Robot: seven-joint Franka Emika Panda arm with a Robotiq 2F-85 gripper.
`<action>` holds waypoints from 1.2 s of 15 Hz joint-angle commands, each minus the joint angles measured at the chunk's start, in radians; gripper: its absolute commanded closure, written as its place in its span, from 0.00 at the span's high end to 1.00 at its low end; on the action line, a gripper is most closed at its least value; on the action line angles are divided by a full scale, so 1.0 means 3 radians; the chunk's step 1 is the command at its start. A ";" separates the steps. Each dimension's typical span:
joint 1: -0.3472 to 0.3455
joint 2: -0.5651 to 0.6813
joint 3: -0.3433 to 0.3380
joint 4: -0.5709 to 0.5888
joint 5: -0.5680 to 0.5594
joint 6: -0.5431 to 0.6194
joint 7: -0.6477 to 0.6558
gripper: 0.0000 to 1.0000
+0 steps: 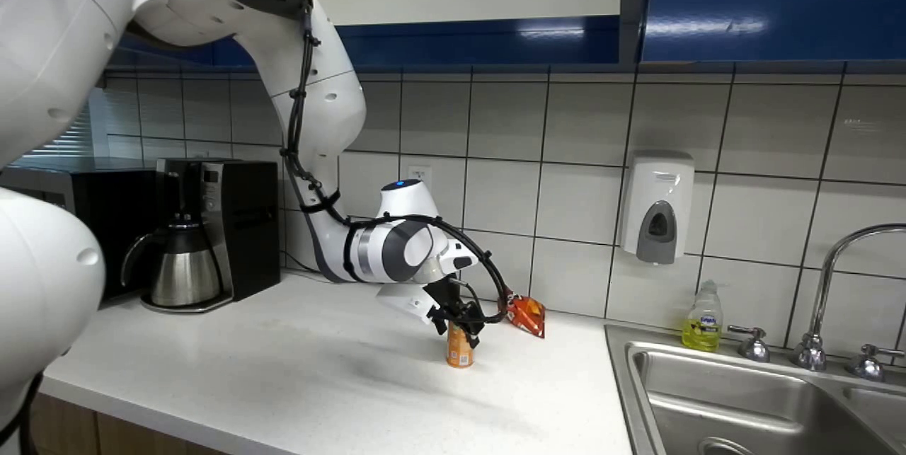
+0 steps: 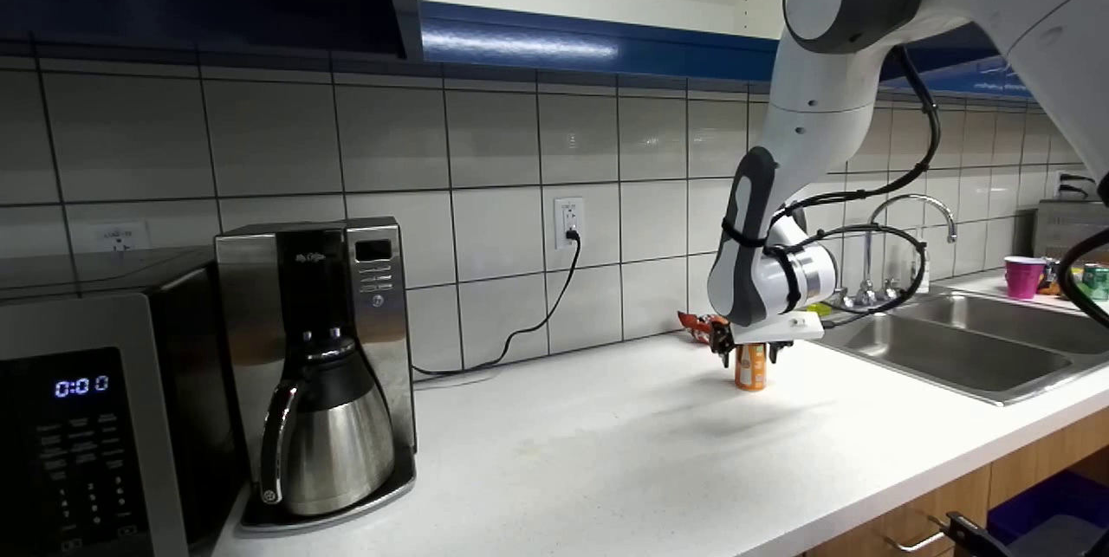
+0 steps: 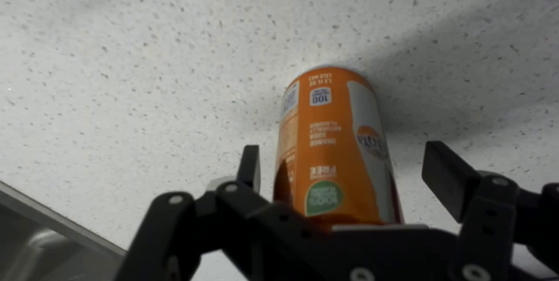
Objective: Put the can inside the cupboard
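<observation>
Can (image 3: 326, 141) upright, reads "ORANGE SODA"; end effector (image 3: 345, 168) spread around.

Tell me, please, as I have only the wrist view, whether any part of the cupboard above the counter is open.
Observer: Yes, a section of the cupboard over the counter is open; its pale interior shows in both exterior views.
Operator: Thank you. I see the open gripper straddling the orange soda can. Does anything lie by the tiled wall near it?
Observer: Yes, a red-orange snack bag lies on the counter there.
Operator: And which appliance stands nearest the can on the side away from the sink?
Observer: A coffee maker, with a steel carafe in it.
</observation>
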 commanded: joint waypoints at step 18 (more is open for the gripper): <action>0.0280 -0.0536 -0.0152 -0.0151 -0.0036 -0.0350 0.0020 0.38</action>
